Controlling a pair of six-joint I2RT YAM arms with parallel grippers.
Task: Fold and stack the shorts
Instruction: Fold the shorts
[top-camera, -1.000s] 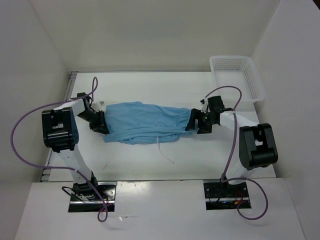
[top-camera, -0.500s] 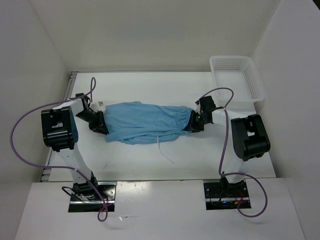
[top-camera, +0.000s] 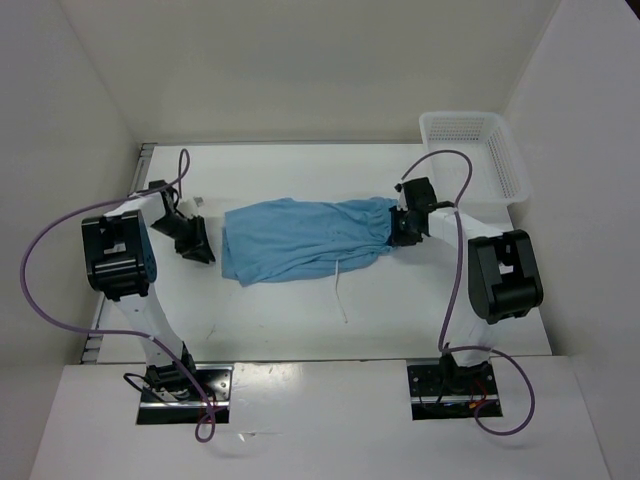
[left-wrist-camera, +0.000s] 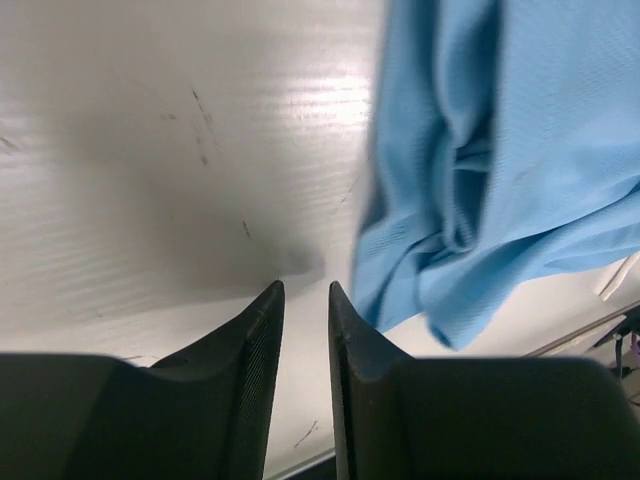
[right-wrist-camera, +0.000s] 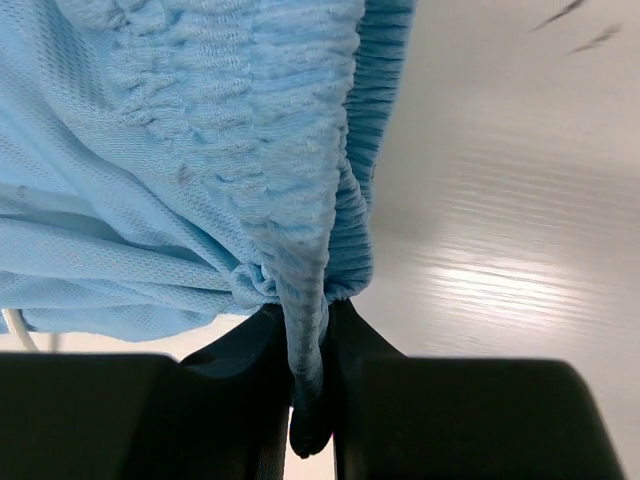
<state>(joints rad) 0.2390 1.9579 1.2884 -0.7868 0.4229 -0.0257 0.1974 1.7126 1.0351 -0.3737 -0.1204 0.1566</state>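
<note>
The light blue shorts (top-camera: 300, 238) lie stretched sideways across the middle of the table, and their thin white drawstring (top-camera: 341, 285) trails toward the near edge. My right gripper (top-camera: 400, 225) is at their right end. In the right wrist view it (right-wrist-camera: 307, 315) is shut on a fold of the gathered waistband (right-wrist-camera: 300, 200). My left gripper (top-camera: 197, 247) rests a short way left of the shorts' left edge, not touching them. In the left wrist view its jaws (left-wrist-camera: 305, 290) stand slightly apart with only bare table between, and the shorts (left-wrist-camera: 480, 150) are just to the right.
A white mesh basket (top-camera: 512, 165) stands at the back right corner of the table. White walls close in the table at the back and both sides. Purple cables loop beside both arms.
The right gripper closed on the waistband and drew the shorts to the right. The left gripper let go of their left end, which now lies apart from it.
</note>
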